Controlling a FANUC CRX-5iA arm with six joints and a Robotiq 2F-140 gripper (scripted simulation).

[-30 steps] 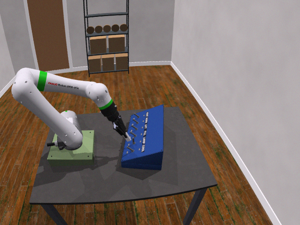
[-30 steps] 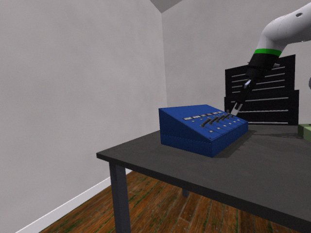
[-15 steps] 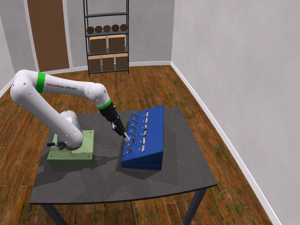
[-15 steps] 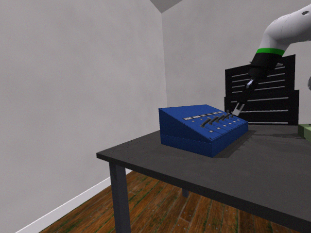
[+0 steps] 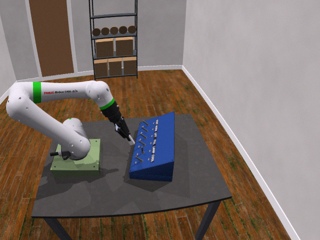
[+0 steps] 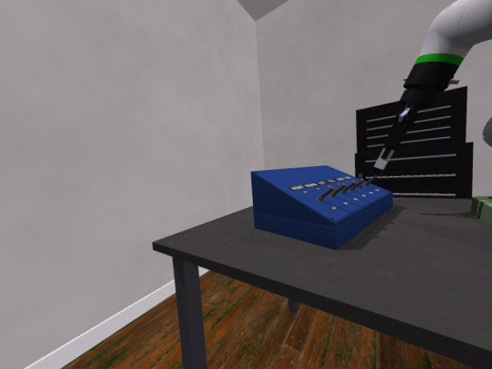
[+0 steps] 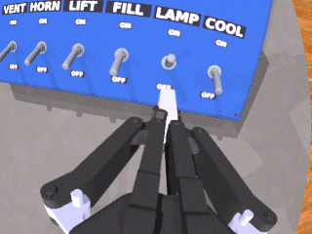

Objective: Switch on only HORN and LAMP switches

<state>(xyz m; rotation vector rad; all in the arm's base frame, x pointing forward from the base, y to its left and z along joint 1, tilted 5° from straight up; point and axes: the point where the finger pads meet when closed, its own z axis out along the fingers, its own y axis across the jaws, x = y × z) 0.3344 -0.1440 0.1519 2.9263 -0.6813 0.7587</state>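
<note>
The blue console point(image 5: 165, 144) point(image 6: 286, 202) stands on the dark table point(image 5: 103, 191) point(image 6: 397, 257). Its sloped panel has a row of toggle levers labelled VENT, HORN, LIFT, FILL, LAMP and COOL. In the wrist view the HORN lever point(image 7: 35, 53) leans down toward its OFF mark, like most of the others. The LAMP lever point(image 7: 168, 60) point(image 5: 142, 149) stands differently and shows almost end-on. My gripper point(image 5: 131, 140) point(image 6: 381, 162) point(image 7: 166, 99) is shut and empty. Its tips hang just off the panel's lower edge below the LAMP lever, apart from it.
The arm's green base block point(image 5: 77, 165) sits on the table to the left of the console. A shelf rack point(image 5: 113, 38) with boxes stands against the back wall. A black slatted unit point(image 6: 417, 158) stands behind the table in the exterior view.
</note>
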